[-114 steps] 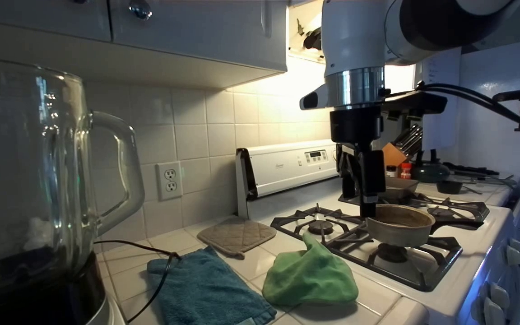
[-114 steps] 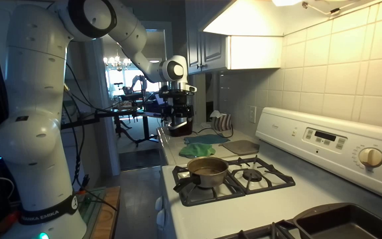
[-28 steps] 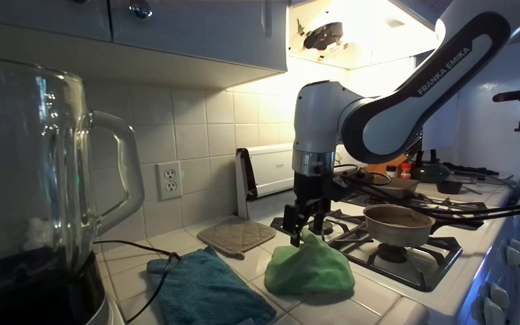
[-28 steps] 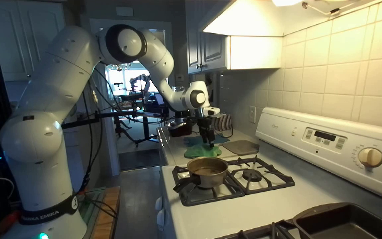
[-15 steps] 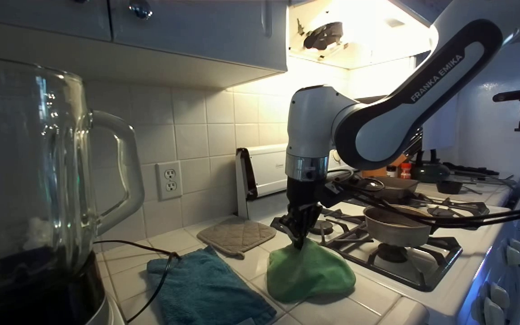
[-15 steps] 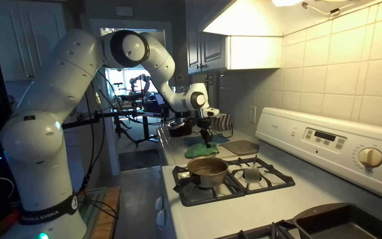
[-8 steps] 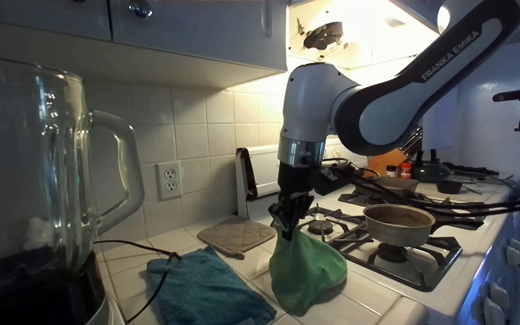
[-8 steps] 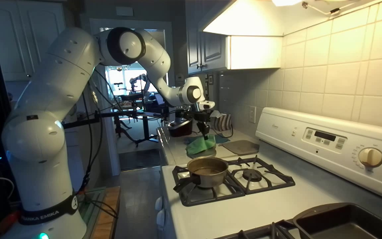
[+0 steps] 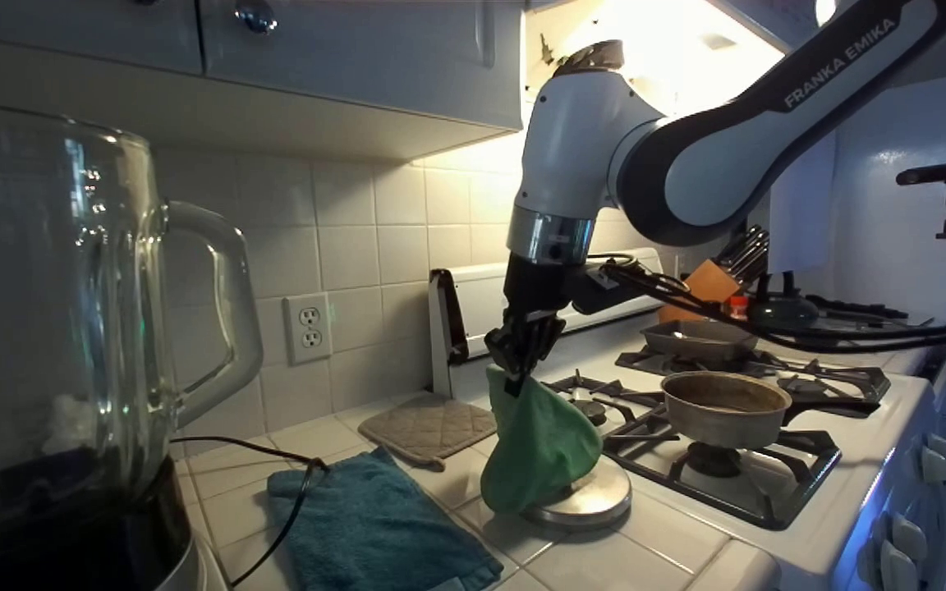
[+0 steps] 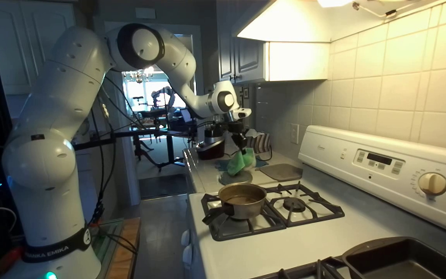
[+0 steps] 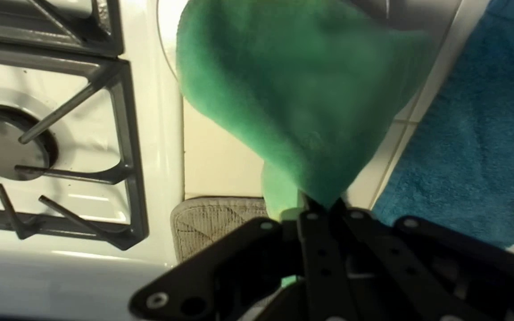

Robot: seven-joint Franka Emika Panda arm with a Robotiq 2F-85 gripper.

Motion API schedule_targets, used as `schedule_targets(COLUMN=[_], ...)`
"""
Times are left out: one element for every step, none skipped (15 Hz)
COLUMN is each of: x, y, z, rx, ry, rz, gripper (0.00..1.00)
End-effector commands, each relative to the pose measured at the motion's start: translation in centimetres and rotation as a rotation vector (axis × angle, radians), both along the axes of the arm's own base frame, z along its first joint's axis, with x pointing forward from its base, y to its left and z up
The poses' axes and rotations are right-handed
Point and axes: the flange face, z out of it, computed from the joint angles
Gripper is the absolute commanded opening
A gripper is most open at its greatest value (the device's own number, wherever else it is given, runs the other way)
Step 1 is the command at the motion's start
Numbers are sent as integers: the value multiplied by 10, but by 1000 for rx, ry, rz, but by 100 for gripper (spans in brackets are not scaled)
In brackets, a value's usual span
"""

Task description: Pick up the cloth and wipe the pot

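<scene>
The bright green cloth [image 9: 540, 447] hangs bunched from my gripper [image 9: 516, 384], which is shut on its top above the counter. Its lower folds droop beside and partly over a round silvery disc [image 9: 596, 499], and I cannot tell whether they touch it. In the wrist view the cloth [image 11: 301, 84] fills the upper middle, pinched to a point at the fingertips. The pot [image 9: 723, 420], a shallow metal pan with a dark handle, rests on the front burner in both exterior views. It stands apart from the cloth and is out of the wrist view.
A teal-blue cloth [image 9: 383, 525] and a quilted pot holder [image 9: 432, 428] lie on the tiled counter. A glass blender [image 9: 71, 328] stands near the teal cloth. Black burner grates [image 10: 308, 209] cover the stove, and a dark baking pan [image 10: 405, 259] sits farther along it.
My gripper has come from above the front of the counter to the green cloth, shut on its peak and lifted it. The disc underneath is now partly uncovered. The pot has not moved.
</scene>
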Motion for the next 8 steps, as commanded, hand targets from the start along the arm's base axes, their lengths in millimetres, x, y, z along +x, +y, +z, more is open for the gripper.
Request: schedule_targets(x=[-17,-21,-24,-28,-31,-34,-38,-42], y=[-24,-30,-36,-42,-50,-57,-67,-76], z=[31,38,44,49,53,56,60,62], rx=[-43,-44,-51,-60,-79,-90,-114,-133], ry=[-37,-46,-61,-72,-79,-89,-100,-106], rz=[16,15,4,6,1,-4,-14,-19], gripper=[1,1,1,1,1,1,1,1])
